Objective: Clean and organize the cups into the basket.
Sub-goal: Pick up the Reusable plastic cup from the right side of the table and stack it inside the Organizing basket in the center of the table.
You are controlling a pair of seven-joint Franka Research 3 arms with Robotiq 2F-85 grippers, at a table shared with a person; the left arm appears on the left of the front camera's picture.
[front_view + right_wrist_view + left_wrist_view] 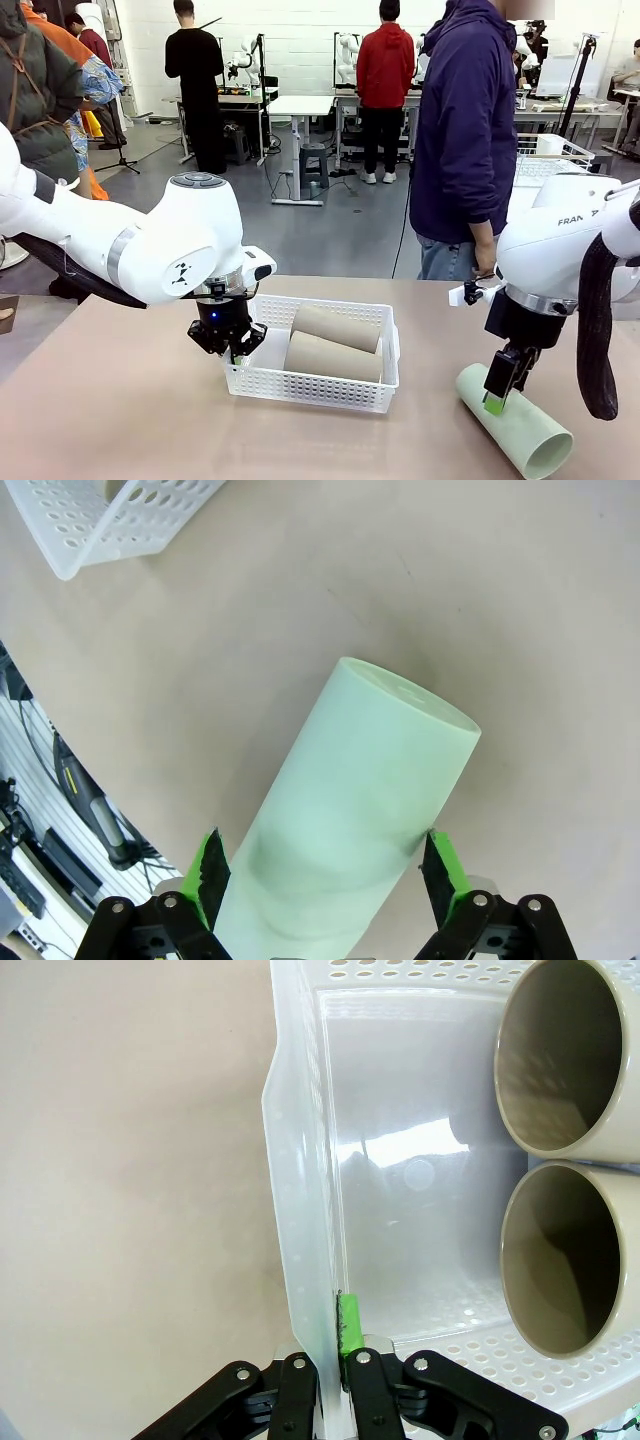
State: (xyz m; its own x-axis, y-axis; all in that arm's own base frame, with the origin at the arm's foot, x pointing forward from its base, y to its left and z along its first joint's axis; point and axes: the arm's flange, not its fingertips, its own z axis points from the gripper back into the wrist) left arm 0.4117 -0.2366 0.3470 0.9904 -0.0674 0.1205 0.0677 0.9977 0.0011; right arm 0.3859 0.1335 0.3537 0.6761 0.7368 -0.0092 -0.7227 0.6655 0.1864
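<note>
two beige cups [335, 342] lie in the basket [300, 384]; left claw [330, 1385] pinches its wall; right claw [325, 885], spread wide, straddles the mint cup [360, 810] near the desk [120, 420] edge: likely light, rigid, smooth; grip mid-body.

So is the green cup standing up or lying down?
Lying down. The green cup rests on its side on the table, outside the basket, its open mouth facing the camera.
</note>
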